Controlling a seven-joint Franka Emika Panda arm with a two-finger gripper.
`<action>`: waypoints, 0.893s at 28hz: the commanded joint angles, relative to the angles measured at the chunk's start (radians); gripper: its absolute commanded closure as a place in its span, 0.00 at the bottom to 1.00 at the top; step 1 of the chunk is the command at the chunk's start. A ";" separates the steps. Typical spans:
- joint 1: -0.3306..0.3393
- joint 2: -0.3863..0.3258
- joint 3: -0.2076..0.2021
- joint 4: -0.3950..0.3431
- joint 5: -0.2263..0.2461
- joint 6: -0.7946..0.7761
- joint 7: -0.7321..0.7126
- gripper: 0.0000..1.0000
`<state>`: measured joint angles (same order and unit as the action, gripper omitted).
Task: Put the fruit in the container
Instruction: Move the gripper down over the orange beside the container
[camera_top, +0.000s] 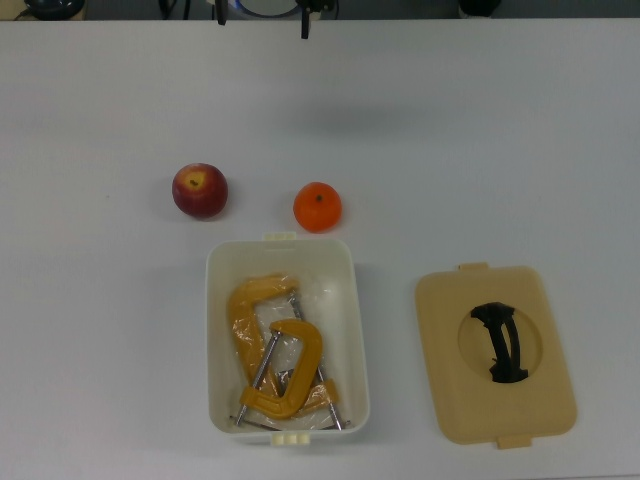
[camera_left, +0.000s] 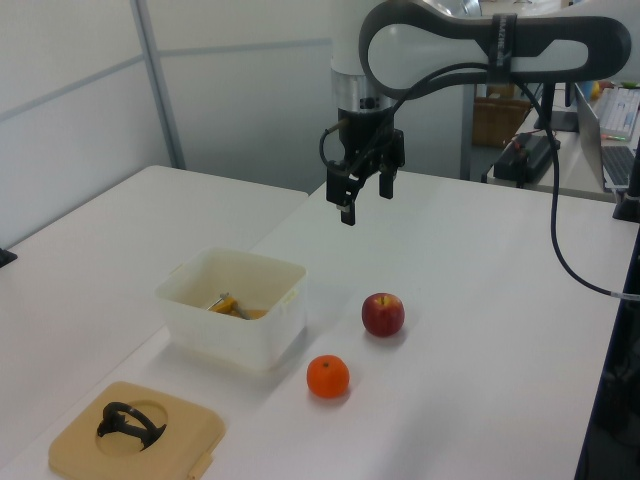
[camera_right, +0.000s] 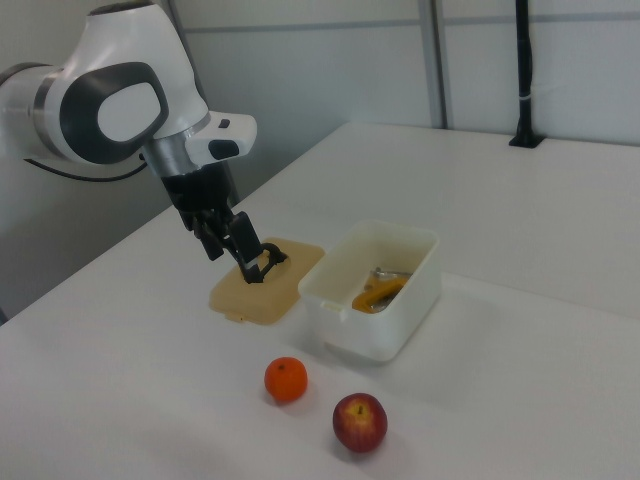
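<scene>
A dark red apple (camera_top: 200, 190) (camera_left: 383, 314) (camera_right: 360, 421) and a bright orange (camera_top: 317, 207) (camera_left: 328, 376) (camera_right: 286, 379) lie on the white table just beyond one short side of the white tub (camera_top: 215, 330) (camera_left: 232, 320) (camera_right: 375, 320). My gripper (camera_left: 366, 198) (camera_right: 232, 257) hangs open and empty well above the table, apart from both fruits and the tub. In the top view only its dark fingertips (camera_top: 304, 25) show, at the upper edge.
Yellow-orange C-clamps (camera_top: 280, 350) (camera_left: 228, 305) (camera_right: 378, 290) lie inside the tub. A flat tan lid with a black handle (camera_top: 495, 355) (camera_left: 135, 435) (camera_right: 265, 280) rests on the table beside the tub. A black cable (camera_left: 560, 240) hangs from the arm.
</scene>
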<state>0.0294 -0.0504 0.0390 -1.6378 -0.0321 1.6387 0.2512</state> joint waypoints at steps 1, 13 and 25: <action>0.003 0.012 -0.005 -0.014 0.055 -0.011 -0.056 0.00; 0.055 0.173 0.022 -0.046 0.012 0.000 -0.253 0.00; 0.063 0.352 0.022 -0.112 -0.089 0.236 -0.266 0.00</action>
<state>0.0864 0.2675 0.0669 -1.7321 -0.0958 1.8247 0.0105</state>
